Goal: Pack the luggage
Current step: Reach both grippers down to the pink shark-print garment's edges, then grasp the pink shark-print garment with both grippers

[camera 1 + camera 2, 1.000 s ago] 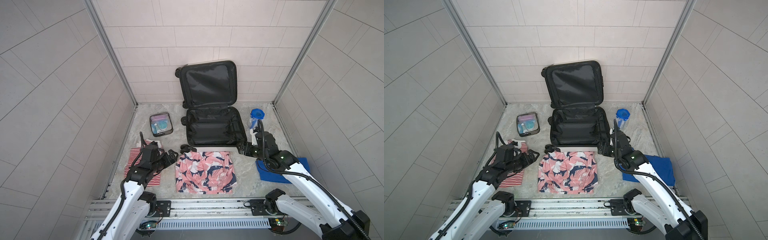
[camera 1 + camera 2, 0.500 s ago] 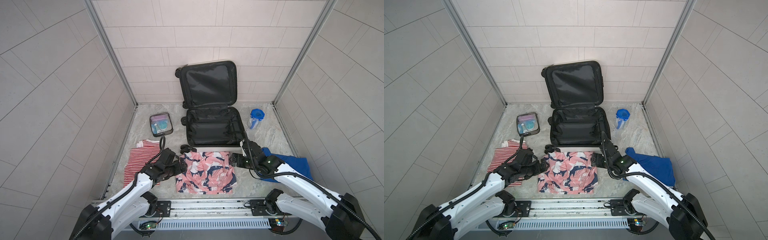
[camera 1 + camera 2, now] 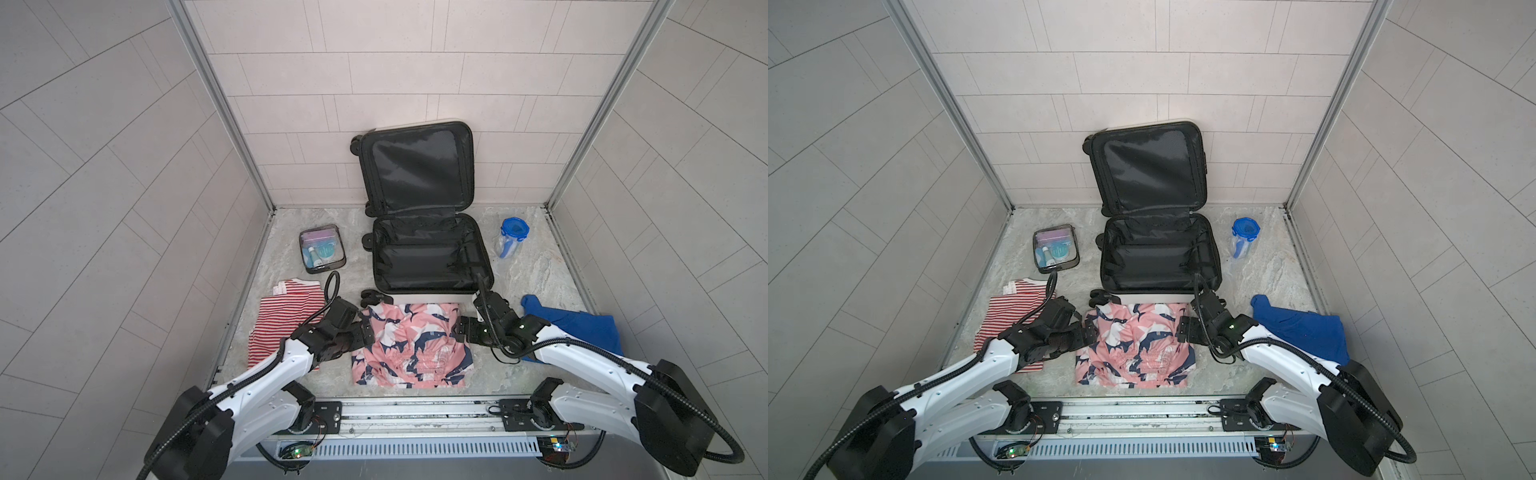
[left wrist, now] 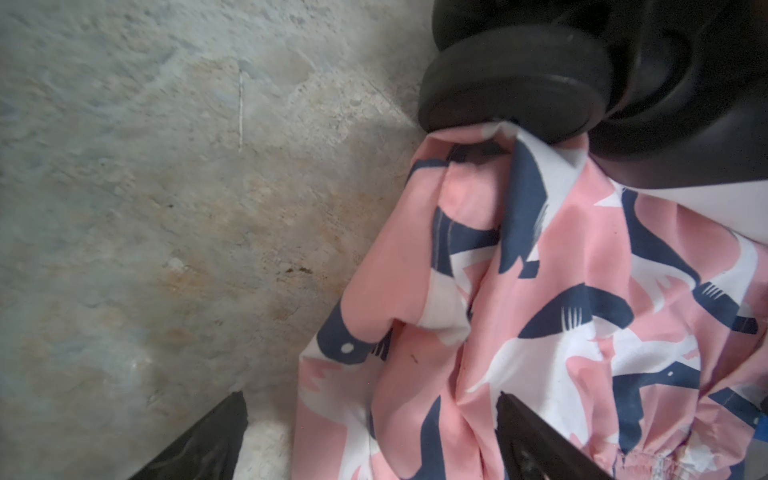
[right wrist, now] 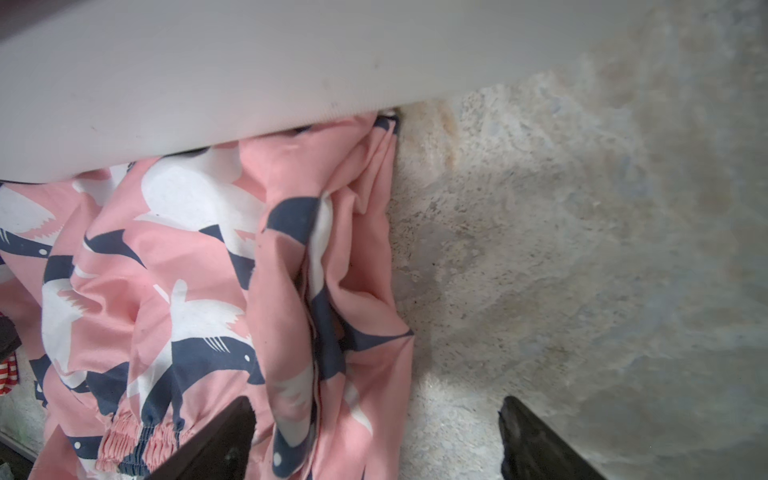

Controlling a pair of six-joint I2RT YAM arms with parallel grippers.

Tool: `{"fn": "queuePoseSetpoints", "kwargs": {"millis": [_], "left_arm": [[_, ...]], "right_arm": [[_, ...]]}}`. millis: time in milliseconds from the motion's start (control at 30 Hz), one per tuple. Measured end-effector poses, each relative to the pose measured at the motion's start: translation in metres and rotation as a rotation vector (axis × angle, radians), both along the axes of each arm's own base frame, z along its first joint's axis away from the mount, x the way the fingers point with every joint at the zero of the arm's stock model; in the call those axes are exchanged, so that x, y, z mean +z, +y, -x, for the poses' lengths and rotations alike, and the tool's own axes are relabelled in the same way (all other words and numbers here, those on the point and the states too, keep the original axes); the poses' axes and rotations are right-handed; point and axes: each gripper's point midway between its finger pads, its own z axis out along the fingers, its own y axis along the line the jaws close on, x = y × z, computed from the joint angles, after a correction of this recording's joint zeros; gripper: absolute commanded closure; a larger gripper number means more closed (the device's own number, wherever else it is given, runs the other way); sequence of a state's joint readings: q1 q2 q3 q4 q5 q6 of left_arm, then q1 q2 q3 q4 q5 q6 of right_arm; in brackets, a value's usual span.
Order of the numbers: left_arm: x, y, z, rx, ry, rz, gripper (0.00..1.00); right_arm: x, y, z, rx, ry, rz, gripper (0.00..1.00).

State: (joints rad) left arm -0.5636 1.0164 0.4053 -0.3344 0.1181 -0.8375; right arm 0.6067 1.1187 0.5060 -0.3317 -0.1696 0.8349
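Note:
The luggage [image 3: 432, 257] [image 3: 1158, 253] lies open at the back, black lining up, lid leaning on the wall. Its white shell [image 5: 249, 62] and a black wheel [image 4: 515, 83] show in the wrist views. A pink garment with navy and white birds [image 3: 411, 345] [image 3: 1136, 345] [image 4: 540, 311] [image 5: 187, 270] lies flat just in front of it. My left gripper [image 3: 365, 332] [image 3: 1088, 332] [image 4: 370, 399] is open, low over the garment's left edge, one finger over cloth and one over floor. My right gripper [image 3: 459, 332] [image 3: 1181, 328] [image 5: 376, 401] is open in the same way at the right edge.
A clear toiletry pouch [image 3: 322, 248] lies left of the luggage. Under my left arm is a red-striped shirt [image 3: 286, 320]. A blue garment [image 3: 582, 328] lies at the right. A blue-lidded container [image 3: 513, 237] stands at the back right. The metal rail [image 3: 415, 411] borders the front.
Both arms have swung inward and down from beside the luggage to the two side edges of the pink garment. Both sets of jaws have opened a little wider.

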Motion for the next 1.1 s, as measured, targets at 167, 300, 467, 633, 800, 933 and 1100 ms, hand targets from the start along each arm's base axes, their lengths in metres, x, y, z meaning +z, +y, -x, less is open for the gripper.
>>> {"fn": "queuePoseSetpoints", "kwargs": {"millis": [167, 300, 467, 633, 800, 933, 1100], "left_arm": [[-0.001, -0.009, -0.007, -0.013, -0.018, 0.019, 0.0], [-0.002, -0.018, -0.013, -0.031, -0.04, 0.031, 0.0], [-0.002, -0.029, -0.022, -0.049, -0.077, 0.043, 0.02], [-0.003, -0.04, -0.024, -0.068, -0.096, 0.053, 0.18], [-0.007, -0.048, -0.017, -0.084, -0.089, 0.043, 0.39], [-0.007, -0.049, -0.009, -0.09, -0.083, 0.039, 0.58], [0.003, -0.048, -0.006, -0.08, -0.103, 0.054, 0.8]], "right_arm": [[-0.009, 0.005, -0.002, -0.003, 0.017, -0.006, 0.06], [-0.014, 0.013, -0.003, 0.004, 0.019, -0.012, 0.08], [-0.013, 0.025, -0.004, 0.026, 0.0, -0.019, 0.1], [-0.014, 0.036, -0.006, 0.037, -0.011, -0.024, 0.16], [-0.016, 0.046, -0.005, 0.047, -0.01, -0.017, 0.28], [-0.018, 0.052, 0.0, 0.063, 0.001, -0.01, 0.45], [-0.015, 0.057, 0.004, 0.077, 0.008, -0.003, 0.76]]}}
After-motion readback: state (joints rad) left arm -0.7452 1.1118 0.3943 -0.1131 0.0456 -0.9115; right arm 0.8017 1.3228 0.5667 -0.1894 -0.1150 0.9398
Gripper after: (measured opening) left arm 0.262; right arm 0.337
